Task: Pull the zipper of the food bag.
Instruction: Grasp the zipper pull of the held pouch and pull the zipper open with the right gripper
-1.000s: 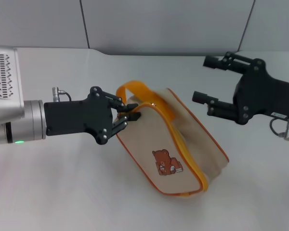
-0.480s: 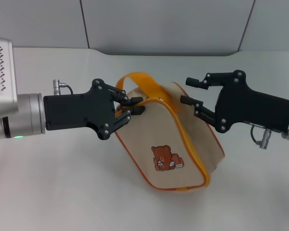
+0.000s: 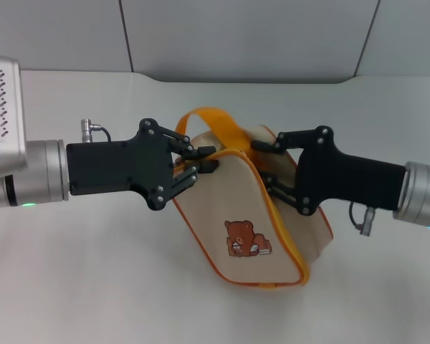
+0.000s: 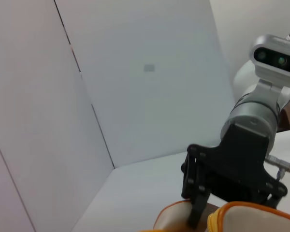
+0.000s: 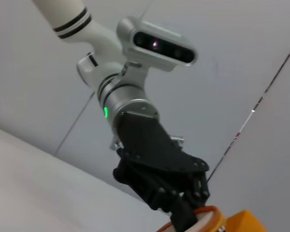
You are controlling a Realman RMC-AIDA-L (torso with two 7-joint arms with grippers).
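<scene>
The left hand [image 3: 201, 163] is clamped on the upper left corner of the food bag [image 3: 236, 215], its black fingers pinched together on the cream canvas just below the orange loop handle [image 3: 215, 125]. The right hand [image 3: 266, 163] reaches in from the opposite side with its fingers apart, one prong above and one below, straddling the top edge of the bag where the zipper [image 3: 272, 211] runs as an orange band down the slope; whether the fingers touch the band cannot be told, and the metal pull tab cannot be made out. The bag is in the middle of the white tabletop [image 3: 93, 287], tilted between the two hands, its lower corner toward the surface, the little brown bear print [image 3: 245, 239] facing the head camera. In the left wrist view, the right hand [image 4: 195, 220] appears across the bag with a finger pressed down beside the orange handle [image 4: 251, 215]. In the right wrist view, the left hand [image 5: 183, 212] shows gripping the bag's orange-trimmed corner. A grey panelled wall [image 3: 236, 36] stands behind the tabletop.
</scene>
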